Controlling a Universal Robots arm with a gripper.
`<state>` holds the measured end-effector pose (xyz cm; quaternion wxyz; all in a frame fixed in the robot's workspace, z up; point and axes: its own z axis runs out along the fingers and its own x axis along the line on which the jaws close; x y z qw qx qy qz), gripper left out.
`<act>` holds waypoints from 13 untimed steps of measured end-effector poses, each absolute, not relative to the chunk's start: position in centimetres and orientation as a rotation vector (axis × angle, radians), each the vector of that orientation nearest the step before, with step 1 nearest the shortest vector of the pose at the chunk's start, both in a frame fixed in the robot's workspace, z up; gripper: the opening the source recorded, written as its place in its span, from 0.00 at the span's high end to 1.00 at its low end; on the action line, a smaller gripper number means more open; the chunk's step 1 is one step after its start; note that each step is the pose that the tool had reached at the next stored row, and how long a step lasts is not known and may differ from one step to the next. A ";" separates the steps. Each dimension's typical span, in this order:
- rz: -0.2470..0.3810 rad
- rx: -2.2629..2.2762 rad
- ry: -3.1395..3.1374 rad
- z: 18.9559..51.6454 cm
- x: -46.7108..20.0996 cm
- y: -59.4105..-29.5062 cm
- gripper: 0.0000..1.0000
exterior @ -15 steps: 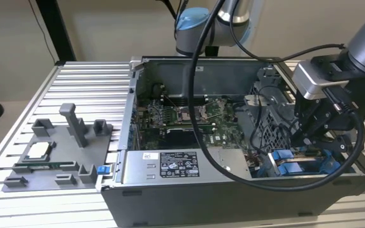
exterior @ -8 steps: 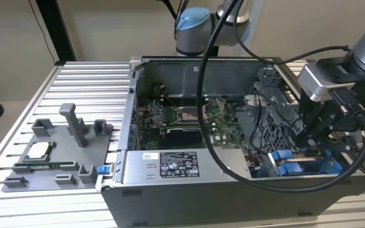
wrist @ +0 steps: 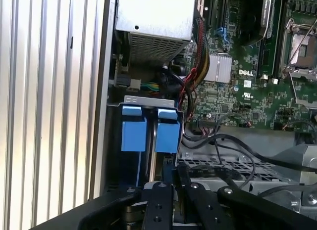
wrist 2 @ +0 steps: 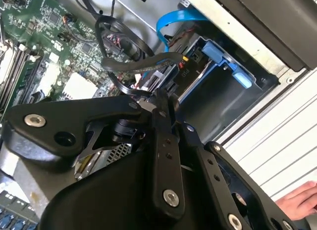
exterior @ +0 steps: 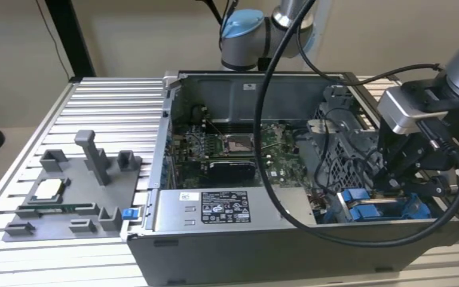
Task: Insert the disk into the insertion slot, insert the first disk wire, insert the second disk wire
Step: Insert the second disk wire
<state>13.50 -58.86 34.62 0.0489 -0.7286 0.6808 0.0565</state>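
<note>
Ribbed aluminium slats formed the worktop [exterior: 94, 119], set against a beige wall. An open computer case [exterior: 238, 251] sat on it, with a grey fixture plate [exterior: 62, 203] at the exterior view's left. The claw [wrist 2: 163, 104] hung low inside the case's right end, beside the insertion slot [wrist: 148, 136] with its blue tabs; its fingers looked pressed together, pinching nothing visible.

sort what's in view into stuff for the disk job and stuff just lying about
Job: gripper, insertion slot, blue cable, black wires.
Lying about: grey fixture tray, power-supply box, motherboard, person's hand.
</note>
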 end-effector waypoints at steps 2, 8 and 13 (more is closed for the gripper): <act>0.172 -2.221 2.075 34.5 13.7 -58.9 1.00; 0.169 -2.221 2.075 34.3 14.1 -58.9 1.00; 0.169 -2.221 2.075 34.2 14.3 -58.9 1.00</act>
